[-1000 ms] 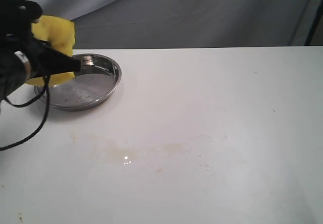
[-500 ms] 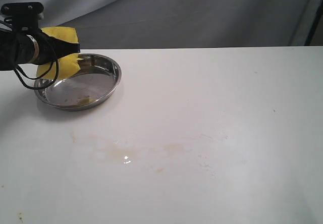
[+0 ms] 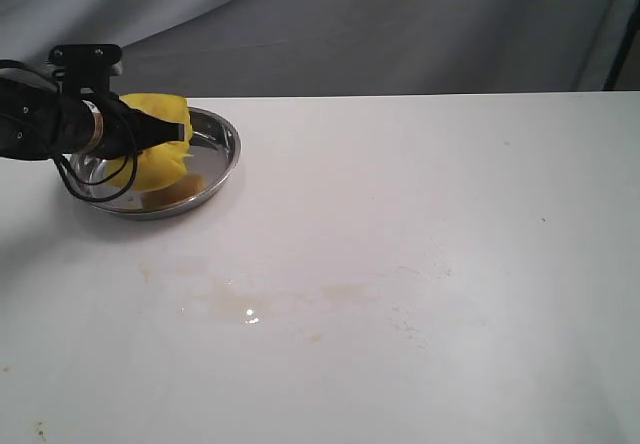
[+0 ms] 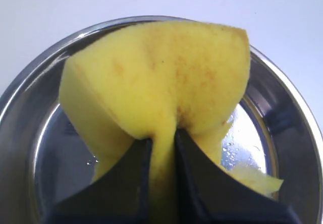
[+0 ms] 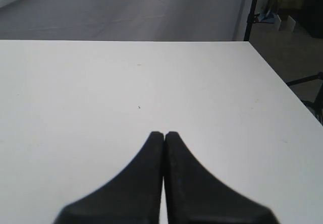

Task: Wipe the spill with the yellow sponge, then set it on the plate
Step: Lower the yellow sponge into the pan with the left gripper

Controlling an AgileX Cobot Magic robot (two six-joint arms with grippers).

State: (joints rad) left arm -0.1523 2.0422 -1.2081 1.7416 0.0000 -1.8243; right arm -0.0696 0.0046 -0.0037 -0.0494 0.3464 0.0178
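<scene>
Counted: one yellow sponge (image 3: 158, 156), one plate (image 3: 224, 150), one spill (image 3: 300, 299), one table (image 3: 470, 214), and two grippers, left gripper (image 4: 162, 138) and right gripper (image 5: 164, 134).

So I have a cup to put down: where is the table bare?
Free: the right side of the table, from the plate to the right edge, and the strip nearer than the spill smears. Crowded: far left, where the left gripper holds the yellow sponge in the plate.
</scene>
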